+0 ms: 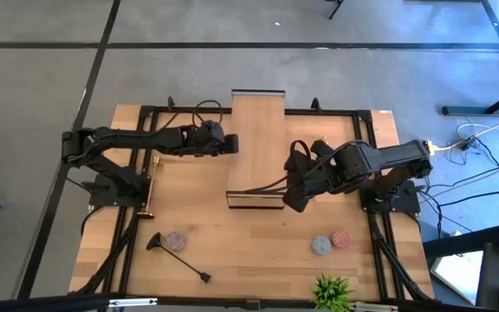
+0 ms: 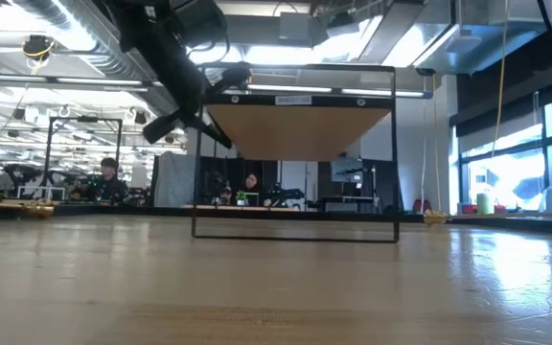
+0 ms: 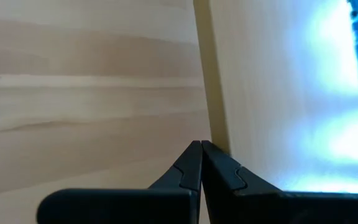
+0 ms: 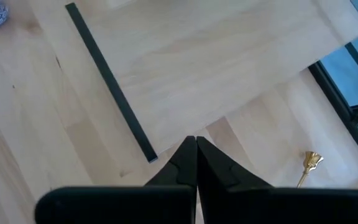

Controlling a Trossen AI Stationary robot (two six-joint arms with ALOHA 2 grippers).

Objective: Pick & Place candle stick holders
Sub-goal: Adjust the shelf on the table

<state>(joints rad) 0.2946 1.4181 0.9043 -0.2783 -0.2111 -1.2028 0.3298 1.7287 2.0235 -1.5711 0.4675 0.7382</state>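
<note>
A black candle stick holder lies on its side near the table's front left, its flared base toward the left. A gold candle stick holder lies by the left arm's base; the cup end of another shows in the right wrist view. My left gripper is shut and holds nothing, in the air at the left edge of the raised wooden shelf. My right gripper is shut and holds nothing, above the shelf's near right corner.
The shelf is a wooden board on a black wire frame in the table's middle. A pinkish round thing lies beside the black holder. A blue one and a pink one lie front right, by a green plant.
</note>
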